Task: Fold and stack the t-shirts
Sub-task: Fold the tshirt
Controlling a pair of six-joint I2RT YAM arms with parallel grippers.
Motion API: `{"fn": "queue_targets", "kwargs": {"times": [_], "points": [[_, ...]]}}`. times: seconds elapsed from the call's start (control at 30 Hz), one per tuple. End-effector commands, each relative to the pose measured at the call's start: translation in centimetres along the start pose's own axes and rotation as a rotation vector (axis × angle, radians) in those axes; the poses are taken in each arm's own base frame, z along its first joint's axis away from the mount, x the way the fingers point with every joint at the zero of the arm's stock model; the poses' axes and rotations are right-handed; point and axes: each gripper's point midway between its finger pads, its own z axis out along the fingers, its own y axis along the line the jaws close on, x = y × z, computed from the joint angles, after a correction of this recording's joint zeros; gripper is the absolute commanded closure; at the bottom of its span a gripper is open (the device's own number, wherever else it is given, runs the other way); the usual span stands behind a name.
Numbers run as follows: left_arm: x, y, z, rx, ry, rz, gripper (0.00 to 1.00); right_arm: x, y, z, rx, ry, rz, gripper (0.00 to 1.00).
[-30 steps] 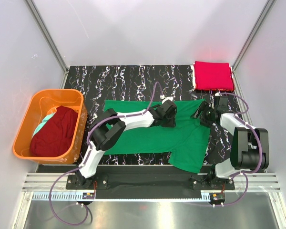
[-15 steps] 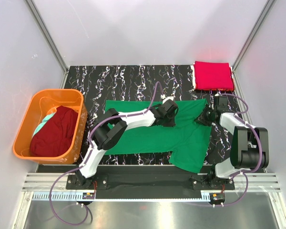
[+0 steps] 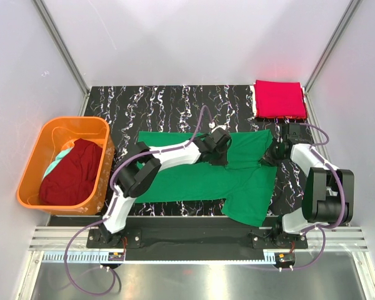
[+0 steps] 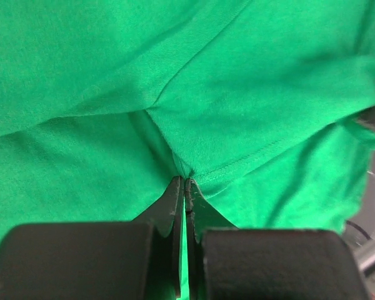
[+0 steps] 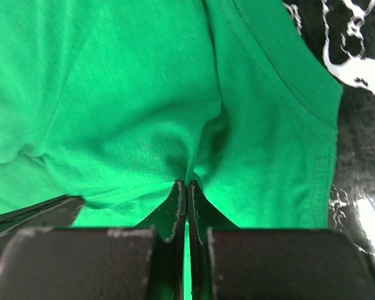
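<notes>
**Both arms pinch the green tee, straightening a folded-in sleeve**

At far left the basket (image 3: 26, 164) holds the maroon tee (image 3: 72, 176) and the teal garment (image 3: 60, 156), both yet to be folded. The green tee (image 3: 187, 181) lies spread on the desk (image 3: 150, 103) in front of the arms. The left fingers (image 4: 179, 190) are pressed together on a ridge of its cloth near the middle. The right fingers (image 5: 180, 190) nip a fold at its right end. The red tee (image 3: 279, 99) sits folded in the far right corner.

The step looks like straightening the far sleeve, already folded in. Next, both arms should probably let go of the cloth.

A second ago both pairs of fingers stood apart; now they have closed. The tee lies much as before.
</notes>
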Motion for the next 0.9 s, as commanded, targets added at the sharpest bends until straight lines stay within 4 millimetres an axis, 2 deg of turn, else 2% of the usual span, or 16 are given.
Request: {"fn": "queue_targets", "kwargs": {"times": [0.0, 0.2, 0.33, 0.47, 0.5, 0.57, 0.6, 0.63, 0.67, 0.7, 0.77, 0.83, 0.87], "points": [[-2.4, -2.5, -3.2, 0.128, -0.043, -0.018, 1.0, -1.1, -0.1, -1.4, 0.021, -0.033, 0.0, 1.0], [-1.9, -1.8, -3.2, 0.151, 0.008, -0.057, 1.0, -0.6, -0.1, -1.5, 0.011, 0.003, 0.031, 1.0], [-0.5, -1.5, -2.3, 0.159, 0.064, -0.068, 1.0, 0.6, -1.3, -0.9, 0.059, 0.05, 0.067, 0.95], [-0.1, -1.2, -1.8, 0.149, 0.083, -0.062, 1.0, 2.4, -1.5, -0.7, 0.052, 0.104, 0.097, 0.93], [0.0, -1.2, -1.9, 0.148, 0.086, -0.059, 0.98, 2.5, -1.6, -0.8, 0.054, 0.103, 0.095, 0.92], [-0.3, -1.0, -2.3, 0.133, 0.074, -0.043, 0.88, 2.2, -1.9, -1.5, 0.076, 0.08, 0.084, 0.83], [-0.5, -0.9, -2.6, 0.129, 0.07, -0.037, 0.84, 1.9, -2.0, -1.8, 0.086, 0.063, 0.075, 0.7], [-0.9, -1.0, -3.1, 0.126, 0.051, -0.02, 0.81, 1.1, -2.3, -2.5, 0.107, 0.018, 0.058, 0.65], [-1.4, -1.2, -4.2, 0.128, 0.033, -0.01, 0.73, 0.4, -2.3, -3.1, 0.122, -0.015, 0.053, 0.6], [-1.7, -1.2, -4.8, 0.126, 0.022, -0.001, 0.7, -0.4, -2.2, -3.5, 0.124, -0.052, 0.048, 0.44], [-2.8, -1.2, -6.8, 0.109, -0.02, 0.025, 0.62, -3.2, -1.2, -4.8, 0.108, -0.163, 0.027, 0.34], [-4.1, -0.3, -8.0, 0.065, -0.076, 0.056, 0.59, -5.2, -0.2, -5.2, 0.085, -0.224, 0.017, 0.3], [-4.8, -0.2, -9.4, 0.059, -0.098, 0.063, 0.58, -7.2, 1.2, -5.7, 0.05, -0.276, 0.009, 0.3]]}}
